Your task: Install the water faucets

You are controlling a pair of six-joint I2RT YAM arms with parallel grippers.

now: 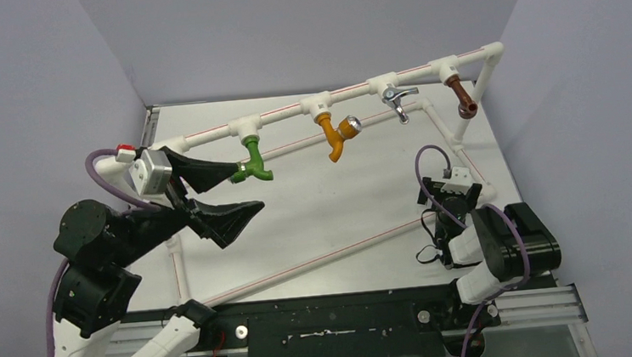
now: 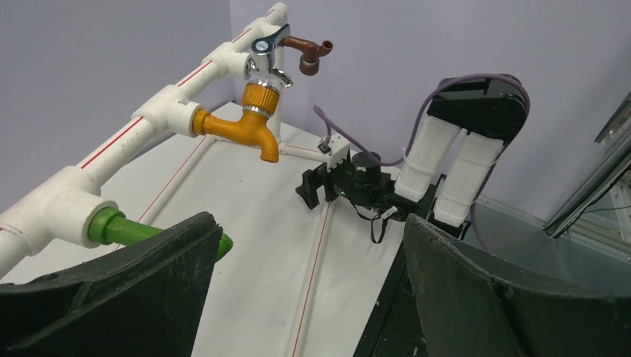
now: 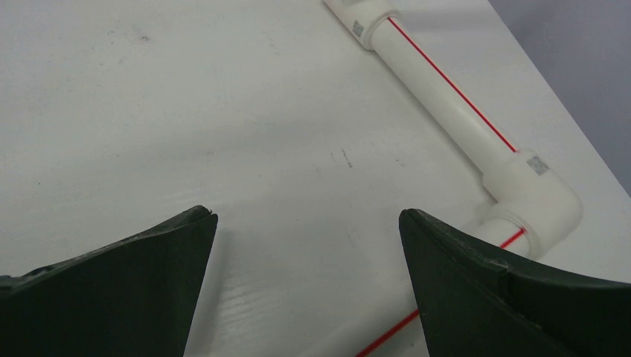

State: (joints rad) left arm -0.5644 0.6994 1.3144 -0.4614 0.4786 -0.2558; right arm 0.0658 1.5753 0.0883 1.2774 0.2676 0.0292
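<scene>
Four taps hang on the raised white pipe (image 1: 282,117): green (image 1: 252,162), orange (image 1: 336,136), the chrome water faucet (image 1: 396,100) and brown (image 1: 461,94). In the left wrist view they show as green (image 2: 119,227), orange (image 2: 238,130), chrome (image 2: 268,56) and brown (image 2: 309,52). My left gripper (image 1: 250,190) is open and empty, its far finger against the green tap, which is partly hidden behind that finger (image 2: 134,282). My right gripper (image 1: 428,208) is open and empty, pointing nearly level, low over the table near the right pipe; it also shows in the right wrist view (image 3: 306,216).
A low white pipe frame with red lines lies on the white table: a diagonal run (image 1: 319,259) and an elbow (image 3: 532,193) by my right gripper. Grey walls close in the back and sides. The black base rail (image 1: 332,318) runs along the near edge.
</scene>
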